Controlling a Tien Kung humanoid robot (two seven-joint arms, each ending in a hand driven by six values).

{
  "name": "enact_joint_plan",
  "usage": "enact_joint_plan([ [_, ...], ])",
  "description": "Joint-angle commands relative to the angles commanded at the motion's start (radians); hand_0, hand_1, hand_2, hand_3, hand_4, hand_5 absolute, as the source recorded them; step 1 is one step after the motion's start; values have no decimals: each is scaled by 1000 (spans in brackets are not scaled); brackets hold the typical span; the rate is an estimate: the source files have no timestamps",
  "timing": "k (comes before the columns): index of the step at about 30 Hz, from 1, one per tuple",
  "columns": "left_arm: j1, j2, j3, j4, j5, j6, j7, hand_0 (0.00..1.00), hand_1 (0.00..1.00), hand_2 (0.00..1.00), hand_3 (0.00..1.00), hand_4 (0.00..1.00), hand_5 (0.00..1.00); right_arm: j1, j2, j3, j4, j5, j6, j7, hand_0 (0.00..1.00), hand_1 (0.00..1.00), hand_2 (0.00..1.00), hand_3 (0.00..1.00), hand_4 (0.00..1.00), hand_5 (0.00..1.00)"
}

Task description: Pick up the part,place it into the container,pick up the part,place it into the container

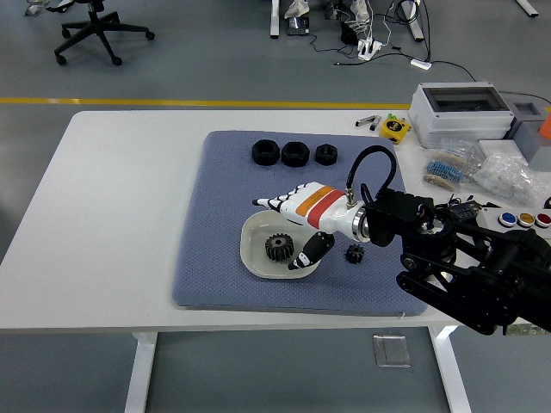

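Observation:
A black gear (277,248) lies inside the white square container (256,261) on the blue mat (224,206). My right hand (288,225), white with a red and orange band, hovers over the container's right side with its fingers spread and holds nothing. A smaller black gear (354,254) rests on the mat just right of the container, below my wrist. Three black nut-like parts (294,154) sit in a row at the mat's far edge. My left arm does not show.
A grey lidded box (461,110), a yellow object (395,127), bags of small parts (508,176) and coloured buttons (525,220) crowd the table's right end. The left of the table is bare white. A floor with a yellow line lies beyond.

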Motion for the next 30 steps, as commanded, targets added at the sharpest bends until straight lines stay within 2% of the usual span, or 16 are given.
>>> enact_joint_plan([
  [4,2,0,-5,0,5,0,1,841,813,843,605,543,719,-6,-28,28,12,-9,12,-1,829,817,904,998,998,375],
  [5,2,0,-7,0,7,0,1,842,813,843,604,539,714,-8,-37,35,13,-7,16,1,731,736,783,845,998,325],
  [10,5,0,-10,0,9,1,1,842,813,843,604,539,714,-27,-85,54,5,21,20,33,731,736,783,845,998,325],
  [11,5,0,-10,0,10,0,1,841,813,842,603,536,711,-31,-93,55,3,23,25,35,693,694,733,756,998,264],
  [15,5,0,-20,0,22,0,3,841,813,842,603,536,711,-55,-123,60,-9,24,35,32,693,694,733,756,998,264],
  [17,4,0,-32,0,32,1,3,841,813,842,603,536,711,-65,-130,60,-22,24,37,29,693,694,733,756,998,264],
  [18,3,0,-36,0,35,1,3,828,812,842,601,535,709,-71,-132,60,-30,24,37,28,671,670,709,684,977,232],
  [29,-7,0,-47,0,44,2,5,827,812,841,601,533,707,-112,-132,80,-116,41,14,34,662,666,706,654,933,204],
  [30,-7,0,-48,0,45,2,5,827,812,841,601,533,707,-114,-130,80,-120,43,13,34,655,656,697,616,876,171],
])
